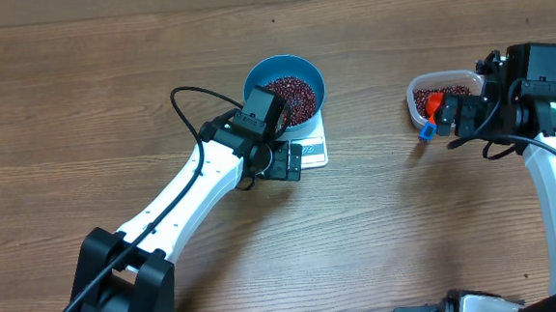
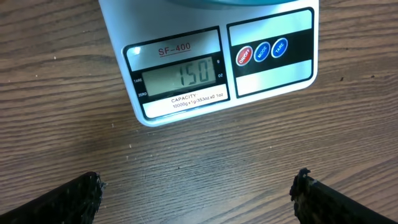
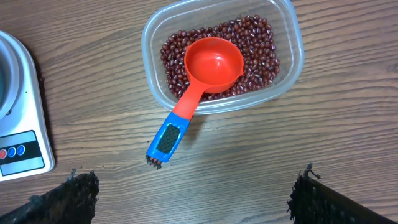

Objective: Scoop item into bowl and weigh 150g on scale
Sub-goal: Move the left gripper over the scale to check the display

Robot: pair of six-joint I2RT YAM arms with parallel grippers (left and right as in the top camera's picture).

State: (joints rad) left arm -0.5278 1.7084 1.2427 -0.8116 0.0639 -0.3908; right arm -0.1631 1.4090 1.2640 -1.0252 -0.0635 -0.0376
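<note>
Left hand (image 2: pixel 198 194) spread at frame bottom below the scale (image 2: pixel 217 62) reading 150; my right hand (image 3: pixel 190 194) spread too, below the scoop (image 3: pixel 210 67).

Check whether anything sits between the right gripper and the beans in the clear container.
Only the red scoop: it lies on the beans inside the clear container, with its handle over the near rim toward the open right gripper. Nothing else visible lies on the table between them.

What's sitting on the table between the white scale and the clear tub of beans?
Nothing but bare table, as the overhead view shows; the scoop only juts from the tub.
</note>
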